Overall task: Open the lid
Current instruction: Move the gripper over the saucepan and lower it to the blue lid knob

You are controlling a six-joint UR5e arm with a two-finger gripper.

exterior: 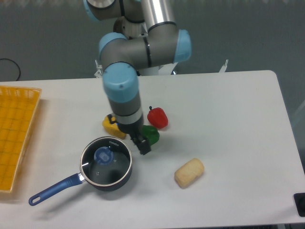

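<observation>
Lid (105, 160) sits on saucepan (107, 183); rim lettering unreadable; jaws are open.

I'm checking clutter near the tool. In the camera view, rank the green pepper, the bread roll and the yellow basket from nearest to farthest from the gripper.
1. Green pepper: right beside the gripper.
2. Beige bread roll: lower right of it.
3. Yellow plastic basket: far left edge.

The lid (105, 160) sits on the saucepan (97, 179), left of the pincer (143, 145).
</observation>
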